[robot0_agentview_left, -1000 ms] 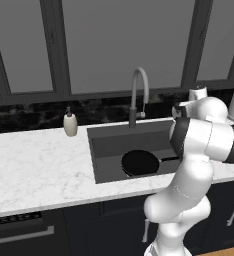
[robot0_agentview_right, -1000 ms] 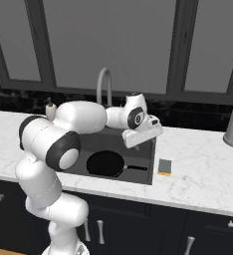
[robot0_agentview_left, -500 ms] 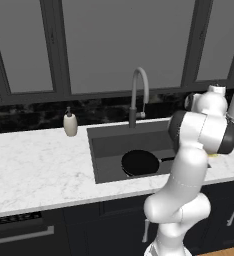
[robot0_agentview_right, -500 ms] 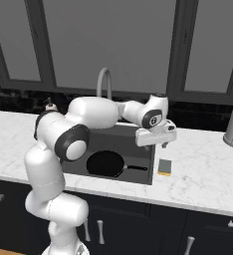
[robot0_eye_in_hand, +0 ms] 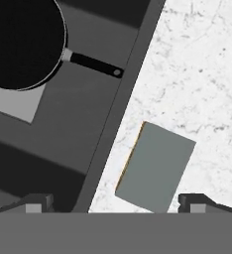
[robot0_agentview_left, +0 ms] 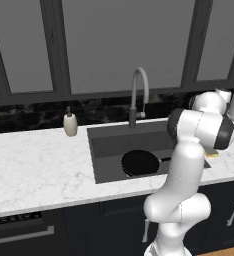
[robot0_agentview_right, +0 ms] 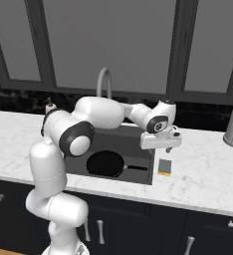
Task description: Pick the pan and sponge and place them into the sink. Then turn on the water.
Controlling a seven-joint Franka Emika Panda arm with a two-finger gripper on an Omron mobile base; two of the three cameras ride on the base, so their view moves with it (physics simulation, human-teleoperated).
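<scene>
Left base view: pan (robot0_agentview_left: 140, 163) down in sink (robot0_agentview_left: 109, 145), left of and below the wrist; sponge (robot0_agentview_left: 212, 155) peeking out on table (robot0_agentview_left: 34, 170) under the arm.

Right base view: gripper (robot0_agentview_right: 164, 148) hanging just above sponge (robot0_agentview_right: 164, 166), apart from it; pan (robot0_agentview_right: 105, 164) lower left in sink (robot0_agentview_right: 138, 137).

Hand view: fingertips (robot0_eye_in_hand: 36, 203) spread wide, nothing clamped; sponge (robot0_eye_in_hand: 155, 166) lying ahead btwn them, pan (robot0_eye_in_hand: 24, 42) farther off.

The arm (robot0_agentview_left: 189, 165) hides most of the sponge (robot0_agentview_left: 212, 154) in the left base view (a yellow corner peeks out). The hand view's edge crops the pan (robot0_eye_in_hand: 19, 44).
</scene>
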